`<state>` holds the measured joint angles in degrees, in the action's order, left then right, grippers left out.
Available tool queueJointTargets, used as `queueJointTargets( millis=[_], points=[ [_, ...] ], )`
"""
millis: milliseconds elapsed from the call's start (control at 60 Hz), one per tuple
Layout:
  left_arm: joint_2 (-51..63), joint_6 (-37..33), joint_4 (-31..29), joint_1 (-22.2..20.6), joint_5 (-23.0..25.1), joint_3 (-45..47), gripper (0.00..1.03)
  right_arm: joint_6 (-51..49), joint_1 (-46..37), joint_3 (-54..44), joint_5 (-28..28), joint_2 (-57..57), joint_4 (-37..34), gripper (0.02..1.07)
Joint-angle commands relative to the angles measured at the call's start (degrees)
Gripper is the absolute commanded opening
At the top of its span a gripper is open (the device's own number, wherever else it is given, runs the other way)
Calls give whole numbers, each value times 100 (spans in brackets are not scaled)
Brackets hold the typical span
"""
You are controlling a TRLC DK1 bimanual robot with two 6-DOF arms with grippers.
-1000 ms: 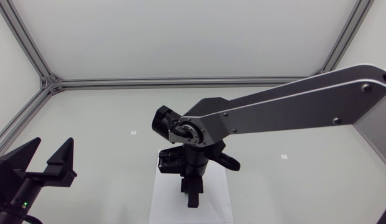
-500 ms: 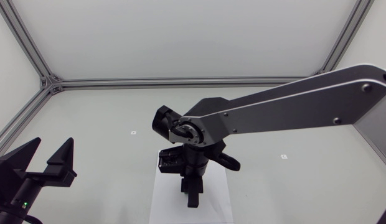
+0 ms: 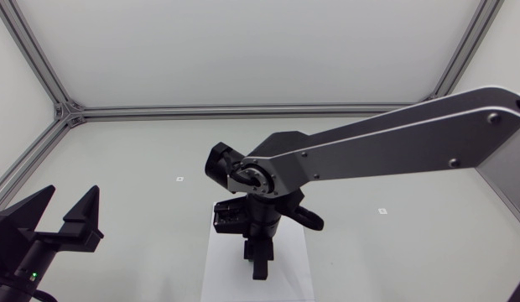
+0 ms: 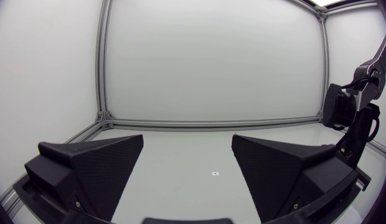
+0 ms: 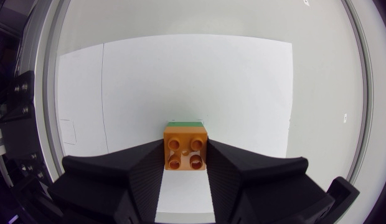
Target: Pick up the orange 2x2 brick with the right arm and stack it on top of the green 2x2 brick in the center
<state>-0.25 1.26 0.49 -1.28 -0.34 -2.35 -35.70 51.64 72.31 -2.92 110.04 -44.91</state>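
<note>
In the right wrist view the orange 2x2 brick (image 5: 185, 153) sits studs-up between the two black fingers of my right gripper (image 5: 185, 163), which is shut on it. A thin strip of the green brick (image 5: 185, 124) shows just beyond the orange one's far edge, directly beneath it. From the head view my right arm comes in from the right to the table's middle, its gripper (image 3: 259, 267) pointing down and hiding both bricks. My left gripper (image 3: 69, 203) stands open at the near left, nothing between its fingers (image 4: 93, 168).
A white sheet (image 3: 222, 268) lies under the right gripper at the table's front middle; it also shows as the white sheet (image 5: 180, 74) in the right wrist view. An aluminium frame (image 3: 243, 109) borders the table at the back and sides. Small markers (image 3: 179, 179) dot the surface.
</note>
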Motion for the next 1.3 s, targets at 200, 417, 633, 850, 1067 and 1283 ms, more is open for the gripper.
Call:
queueJointTargets(
  millis=[200, 417, 633, 850, 1067, 1283],
  points=[
    [-45, -73, -84, 14, 25, 235, 99, 107, -48, -183, -16, 114, -45, 44],
    [-45, -73, -84, 14, 25, 235, 99, 107, -57, -183, -16, 79, -45, 46],
    [-45, -73, -84, 14, 25, 235, 99, 99, -57, -200, -16, 79, -36, 50],
    [-45, -73, -84, 14, 25, 235, 99, 90, -57, -218, -16, 53, -45, 50],
    [-45, -73, -84, 14, 25, 235, 99, 90, -57, -209, -25, -9, -45, 50],
    [-45, -73, -84, 14, 34, 235, 99, 81, -66, -200, -25, 62, -45, 46]
  ],
)
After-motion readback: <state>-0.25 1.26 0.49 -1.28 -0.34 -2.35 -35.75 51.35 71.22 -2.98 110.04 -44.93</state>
